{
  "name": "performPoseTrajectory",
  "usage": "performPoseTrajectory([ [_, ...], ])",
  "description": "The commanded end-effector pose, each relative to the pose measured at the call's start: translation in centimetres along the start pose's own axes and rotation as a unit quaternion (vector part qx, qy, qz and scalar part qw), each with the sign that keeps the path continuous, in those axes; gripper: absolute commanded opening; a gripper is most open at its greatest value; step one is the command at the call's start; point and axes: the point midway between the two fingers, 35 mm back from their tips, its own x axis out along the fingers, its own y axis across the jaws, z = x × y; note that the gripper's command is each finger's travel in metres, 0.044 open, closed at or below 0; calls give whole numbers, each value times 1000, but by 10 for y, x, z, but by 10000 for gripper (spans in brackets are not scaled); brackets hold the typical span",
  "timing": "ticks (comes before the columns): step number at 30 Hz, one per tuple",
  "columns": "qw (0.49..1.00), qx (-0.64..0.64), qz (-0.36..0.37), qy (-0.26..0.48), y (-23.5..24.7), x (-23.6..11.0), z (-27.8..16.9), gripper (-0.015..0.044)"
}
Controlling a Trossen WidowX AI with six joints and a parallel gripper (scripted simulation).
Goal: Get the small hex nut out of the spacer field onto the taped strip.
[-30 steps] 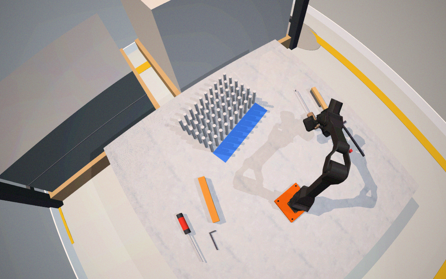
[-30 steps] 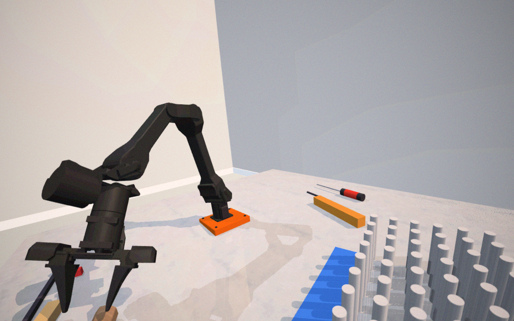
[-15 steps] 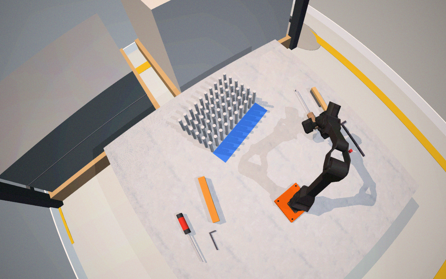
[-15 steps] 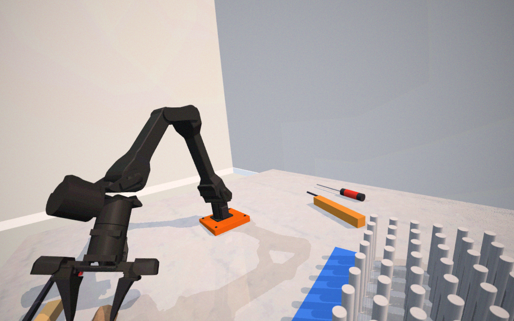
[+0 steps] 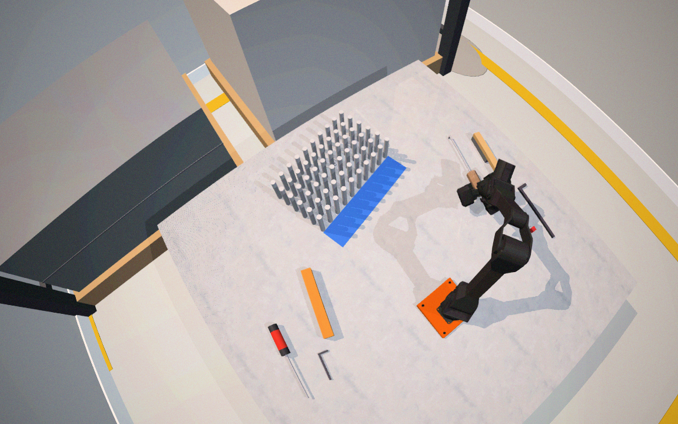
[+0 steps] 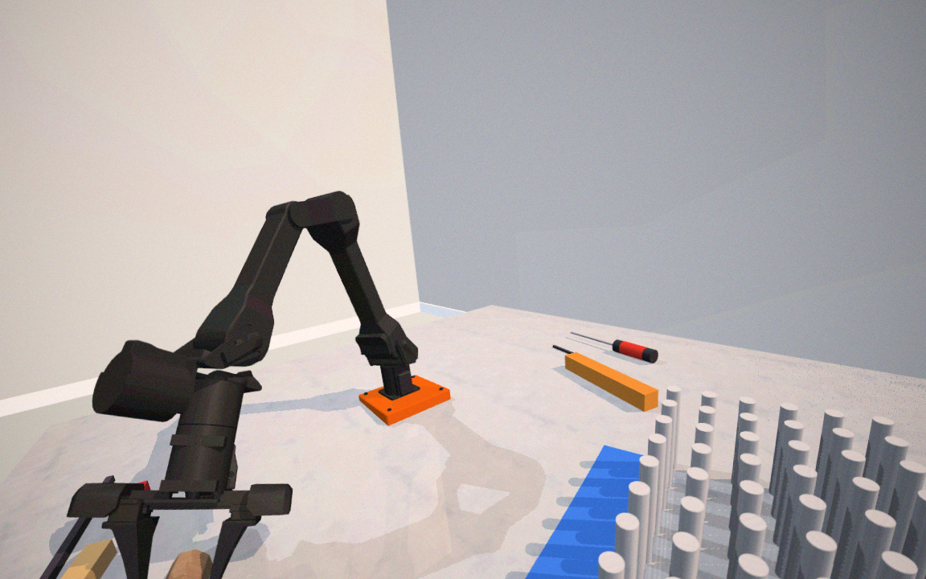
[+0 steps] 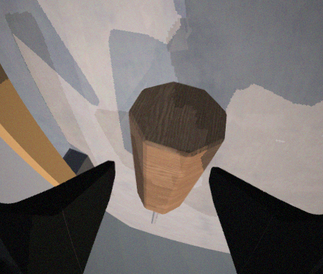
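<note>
Open hand (image 7: 161, 193) astride wooden handle (image 7: 173, 157)

The strip (image 5: 365, 201) lies before the spacers (image 5: 331, 168), the arm's base plate (image 5: 428, 304) beyond.

The pale grey mottled table (image 5: 257, 274) carries grey metal spacers (image 5: 331, 168), blue taped strip (image 5: 366, 200), orange bar (image 5: 316, 301), red-handled screwdriver (image 5: 279, 338) and orange base plate (image 5: 428, 303).

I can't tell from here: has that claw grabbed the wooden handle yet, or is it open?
Gripper: open, holding nothing; its fingers straddle the wooden handle with gaps on both sides.
</note>
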Motion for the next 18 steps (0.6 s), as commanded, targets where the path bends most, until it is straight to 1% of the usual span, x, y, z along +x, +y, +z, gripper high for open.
performPoseTrajectory([
  [1,1000,-1,-3,-1,-2,4,3,228],
  [2,1000,-1,-3,-1,-2,4,3,201],
  [10,1000,-1,-3,-1,-2,4,3,148],
  [15,1000,-1,-2,-1,7,-8,-11,17],
  [16,1000,-1,-2,-1,10,-12,-15,0],
  [18,1000,-1,-2,0,14,-20,-22,0],
])
